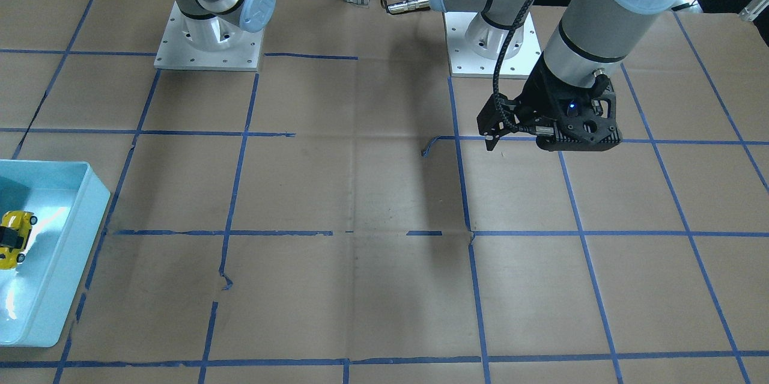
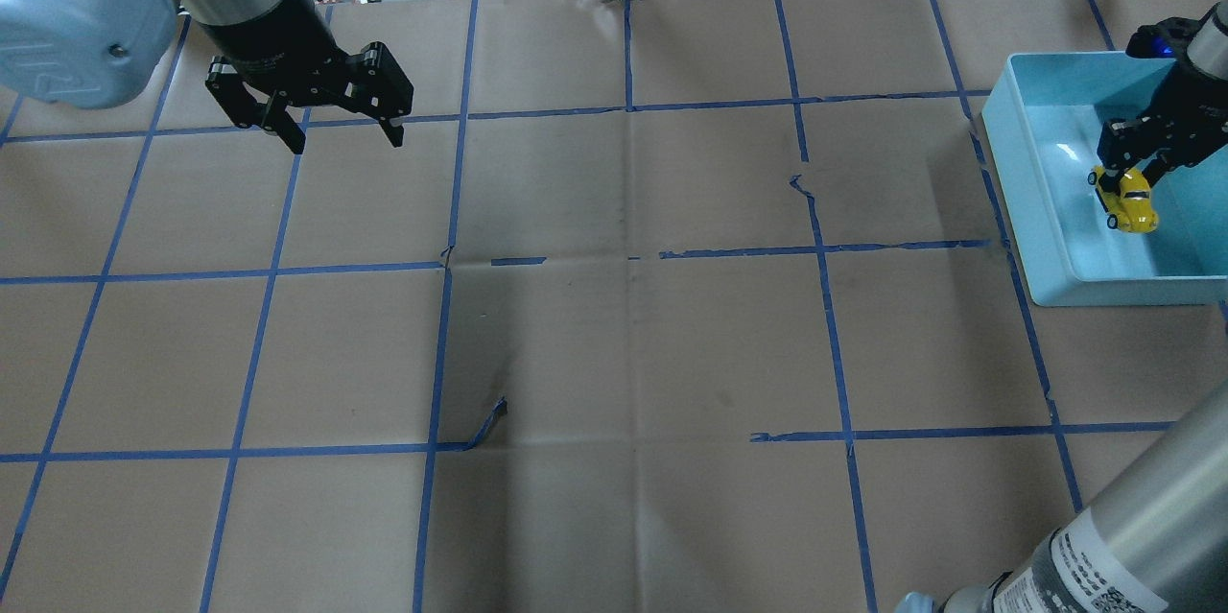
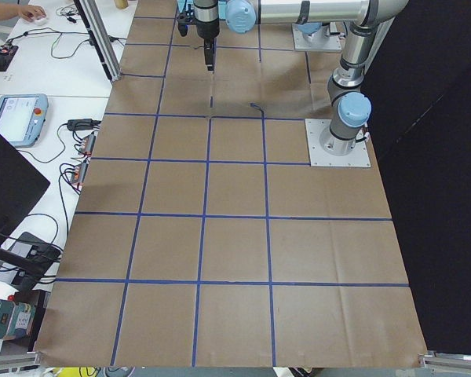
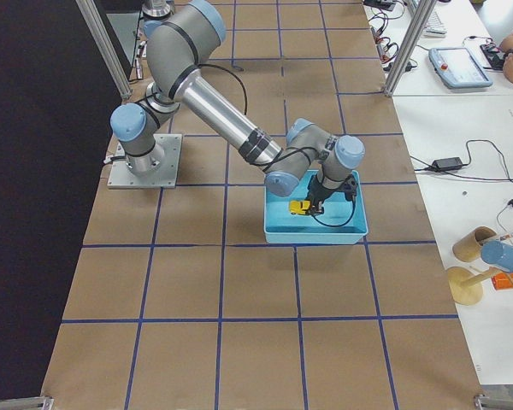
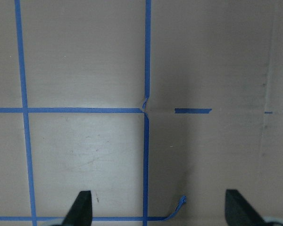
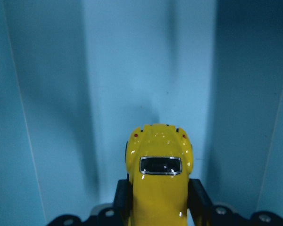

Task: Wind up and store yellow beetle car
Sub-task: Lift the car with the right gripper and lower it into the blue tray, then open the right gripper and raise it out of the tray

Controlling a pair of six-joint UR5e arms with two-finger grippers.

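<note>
The yellow beetle car (image 2: 1130, 200) is inside the light blue bin (image 2: 1031, 210) on the table's right half. My right gripper (image 2: 1137, 167) reaches down into the bin and is shut on the car. In the right wrist view the car (image 6: 158, 174) sits between the two fingers (image 6: 123, 197), low over the bin floor. The car also shows in the front-facing view (image 1: 13, 237) and the right side view (image 4: 301, 207). My left gripper (image 2: 345, 143) is open and empty, high above the table, just left of its middle, and also shows in the left wrist view (image 5: 160, 209).
The table is brown paper with a blue tape grid. Loose curls of tape stick up in places (image 2: 489, 421). The bin (image 1: 72, 264) stands in from the table's edges. The arm bases (image 1: 210, 41) stand on the robot's side.
</note>
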